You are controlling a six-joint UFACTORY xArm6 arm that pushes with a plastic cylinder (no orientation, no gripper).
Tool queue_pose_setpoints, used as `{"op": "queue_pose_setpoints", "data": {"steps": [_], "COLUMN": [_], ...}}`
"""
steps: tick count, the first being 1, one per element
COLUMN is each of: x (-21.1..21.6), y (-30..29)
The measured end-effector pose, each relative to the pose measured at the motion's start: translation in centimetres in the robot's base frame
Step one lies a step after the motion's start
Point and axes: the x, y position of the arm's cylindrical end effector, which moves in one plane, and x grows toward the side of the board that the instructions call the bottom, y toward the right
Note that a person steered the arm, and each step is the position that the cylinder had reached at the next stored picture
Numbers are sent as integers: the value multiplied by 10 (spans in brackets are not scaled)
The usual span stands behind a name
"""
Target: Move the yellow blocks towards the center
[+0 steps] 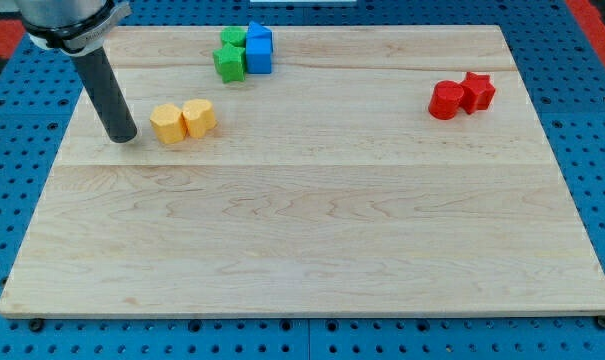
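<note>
Camera view, sole entry.

- Desk (pixel 302 250): pale wooden board; its middle holds no blocks.
- Yellow blocks, two, upper left of the frame: a yellow hexagon block (pixel 167 124) and a yellow heart block (pixel 198 117), touching side by side. Both lie well apart from the centre.
- My tip (pixel 123 136): on the board just to the left of the yellow hexagon block, a narrow gap between, no contact visible.
- Claw: none fitted; the arm ends in a plain rod and holds nothing.
- Green blocks (pixel 230 54) and blue block (pixel 258 48): clustered at top, left of centre.
- Red blocks (pixel 461 95): a touching pair, upper right.

Progress, as judged: hardly begun. The tip stands ready behind the pair; the whole push rightward and downward to the centre remains.
</note>
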Motion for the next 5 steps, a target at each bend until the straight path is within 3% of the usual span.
{"op": "queue_pose_setpoints", "data": {"steps": [3, 5], "x": [-13, -19], "y": [67, 74]}}
